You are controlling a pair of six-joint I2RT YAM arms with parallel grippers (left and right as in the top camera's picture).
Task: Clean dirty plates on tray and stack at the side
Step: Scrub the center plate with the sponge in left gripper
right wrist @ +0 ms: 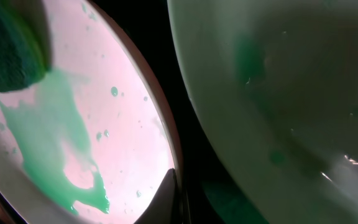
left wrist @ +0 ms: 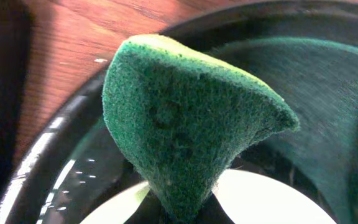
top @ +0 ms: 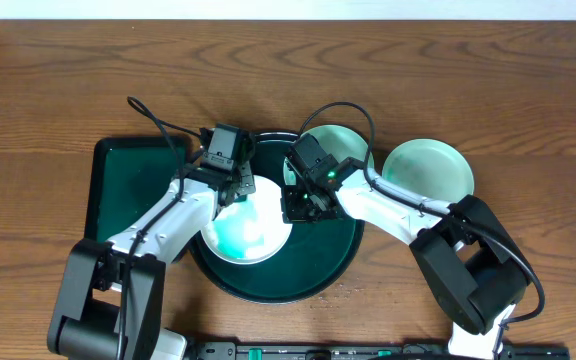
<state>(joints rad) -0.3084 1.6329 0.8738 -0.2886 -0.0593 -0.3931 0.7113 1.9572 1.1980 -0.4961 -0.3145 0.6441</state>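
I log a green scouring sponge (left wrist: 185,124), folded to a wedge with its yellow edge on top, directly ahead of the left gripper (top: 234,192). A rectangular dark green tray (top: 118,190) lies just to that gripper's left, on the wooden table (top: 48,90).

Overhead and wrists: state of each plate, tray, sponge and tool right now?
Front plate: on round tray, teal smear, dirty.
Back plate: on round tray, faint green smudges.
Side plate: on table right of round tray, looks clean.
Round tray: holds two plates.
Rectangular tray: flat on table, left of round tray.
Sponge: folded, on front plate.
Left tool: shut on sponge.
Right tool: at front plate's rim, grip unclear.
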